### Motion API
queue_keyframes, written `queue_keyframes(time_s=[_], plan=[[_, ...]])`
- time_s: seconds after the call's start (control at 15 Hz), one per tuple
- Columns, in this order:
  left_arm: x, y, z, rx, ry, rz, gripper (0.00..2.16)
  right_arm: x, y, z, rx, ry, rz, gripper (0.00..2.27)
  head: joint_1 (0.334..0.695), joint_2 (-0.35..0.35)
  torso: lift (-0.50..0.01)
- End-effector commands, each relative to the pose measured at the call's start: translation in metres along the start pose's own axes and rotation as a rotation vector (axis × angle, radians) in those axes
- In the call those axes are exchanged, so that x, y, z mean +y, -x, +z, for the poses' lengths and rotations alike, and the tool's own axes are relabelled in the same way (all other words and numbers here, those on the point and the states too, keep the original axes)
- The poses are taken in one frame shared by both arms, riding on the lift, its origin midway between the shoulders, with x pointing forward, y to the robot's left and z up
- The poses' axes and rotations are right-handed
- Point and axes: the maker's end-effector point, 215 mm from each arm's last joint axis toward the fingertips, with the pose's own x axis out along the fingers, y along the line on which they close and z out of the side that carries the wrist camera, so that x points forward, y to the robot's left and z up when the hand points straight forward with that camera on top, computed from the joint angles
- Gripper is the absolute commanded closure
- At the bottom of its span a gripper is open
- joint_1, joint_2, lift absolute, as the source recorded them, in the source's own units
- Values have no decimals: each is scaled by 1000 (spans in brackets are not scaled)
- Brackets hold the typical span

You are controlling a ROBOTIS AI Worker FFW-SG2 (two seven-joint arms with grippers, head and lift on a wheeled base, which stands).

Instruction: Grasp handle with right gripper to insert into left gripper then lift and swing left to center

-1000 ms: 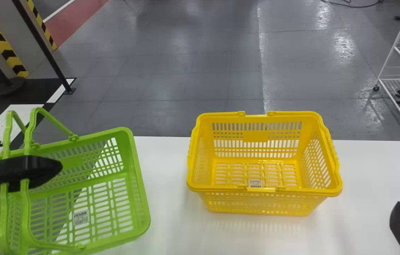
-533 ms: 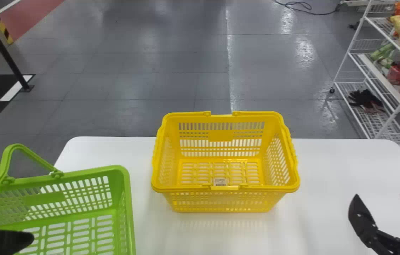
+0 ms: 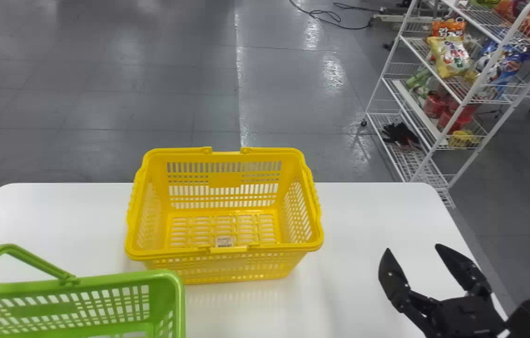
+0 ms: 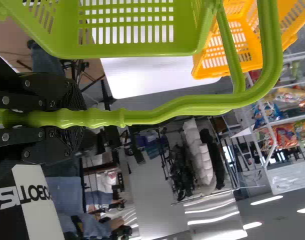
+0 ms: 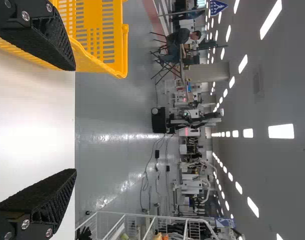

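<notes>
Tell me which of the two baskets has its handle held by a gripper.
The green basket: the left gripper is shut on its handle; the yellow basket stands on the white table.

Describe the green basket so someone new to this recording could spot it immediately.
Find the white table in the head view. At that view's lower left, nearer than the yellow basket, is the green basket. Its raised handles are held in the left gripper, while its neighbour's lie folded on the rim.

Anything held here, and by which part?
The left gripper holds the green basket by the grips of its raised handles. The right gripper holds nothing.
</notes>
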Motion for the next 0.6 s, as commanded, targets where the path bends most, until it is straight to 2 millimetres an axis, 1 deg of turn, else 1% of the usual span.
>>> queue_keyframes(time_s=[0.0, 0.07, 0.13, 0.4, 0.47, 0.53], plan=[[-9, -21, -13, 35, -12, -39, 2067, 5, 1, 0, 0, -3, 11, 73, 695, -196, -93], [-12, -30, -18, 55, -16, -55, 2067, 6, 1, 0, 0, -3, 12, 73, 695, -215, -93], [-13, -37, -21, 66, -21, -64, 2067, 6, 1, 1, -1, -3, 14, 76, 695, -250, -93], [-22, -72, -29, 121, -59, -115, 2067, 11, 4, 1, 2, -4, 21, 76, 695, -313, -93], [-20, -80, -29, 123, -64, -116, 2067, 15, 4, 2, 1, -5, 27, 76, 695, -342, -93], [-21, -90, -31, 137, -72, -129, 2067, 17, 5, 1, 0, -3, 30, 76, 695, -350, -93]])
